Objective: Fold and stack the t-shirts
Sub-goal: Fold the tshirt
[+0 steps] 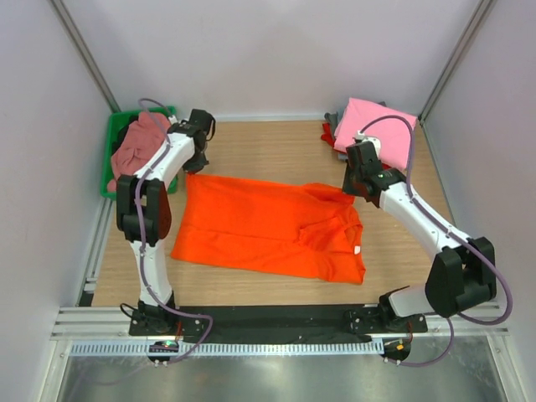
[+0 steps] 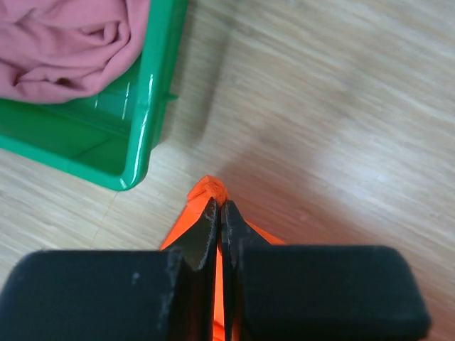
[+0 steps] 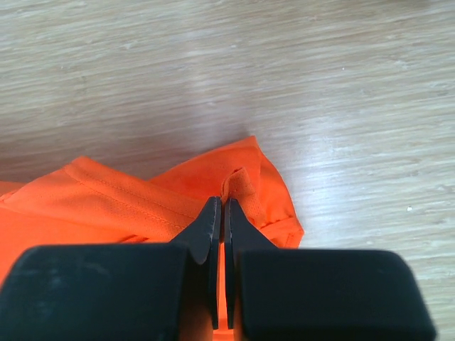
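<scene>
A bright orange t-shirt (image 1: 260, 224) lies spread across the middle of the wooden table, a small white label (image 1: 357, 249) at its right edge. My left gripper (image 1: 198, 161) is shut on the shirt's far left corner (image 2: 207, 190), orange cloth pinched between its black fingers (image 2: 206, 234). My right gripper (image 1: 358, 188) is shut on the far right corner (image 3: 242, 186), a fold of cloth bunched at its fingertips (image 3: 213, 220). A folded pink t-shirt (image 1: 375, 126) tops a stack at the back right, red cloth (image 1: 327, 134) showing under it. A dusty-pink t-shirt (image 1: 136, 146) lies crumpled in the green bin.
The green plastic bin (image 1: 115, 142) stands at the back left corner, its rim (image 2: 146, 114) close to the left gripper. Pale walls enclose the table on three sides. A metal rail (image 1: 251, 322) runs along the near edge by the arm bases.
</scene>
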Controlling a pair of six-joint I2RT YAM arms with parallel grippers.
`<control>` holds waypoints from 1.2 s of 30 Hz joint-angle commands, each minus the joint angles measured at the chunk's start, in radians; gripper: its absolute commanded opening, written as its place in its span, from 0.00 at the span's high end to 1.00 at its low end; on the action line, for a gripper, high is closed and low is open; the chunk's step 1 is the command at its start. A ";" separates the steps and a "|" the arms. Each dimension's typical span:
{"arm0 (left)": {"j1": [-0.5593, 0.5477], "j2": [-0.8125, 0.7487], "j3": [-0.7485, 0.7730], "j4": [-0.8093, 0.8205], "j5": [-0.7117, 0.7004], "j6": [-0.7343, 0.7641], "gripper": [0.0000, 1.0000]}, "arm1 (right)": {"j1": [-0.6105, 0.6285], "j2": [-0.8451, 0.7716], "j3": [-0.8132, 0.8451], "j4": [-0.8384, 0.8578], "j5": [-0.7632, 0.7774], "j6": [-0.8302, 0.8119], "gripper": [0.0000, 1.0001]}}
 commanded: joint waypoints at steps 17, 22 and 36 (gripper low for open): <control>-0.010 -0.205 -0.301 0.068 -0.063 -0.056 1.00 | 0.028 -0.234 -0.223 -0.049 -0.021 0.069 0.99; -0.017 -0.217 -0.338 0.071 -0.077 -0.065 1.00 | 0.032 -0.248 -0.261 -0.054 -0.011 0.100 0.99; -0.031 -0.392 -0.625 0.114 -0.077 -0.155 0.47 | 0.032 -0.243 -0.382 -0.090 0.057 0.292 0.52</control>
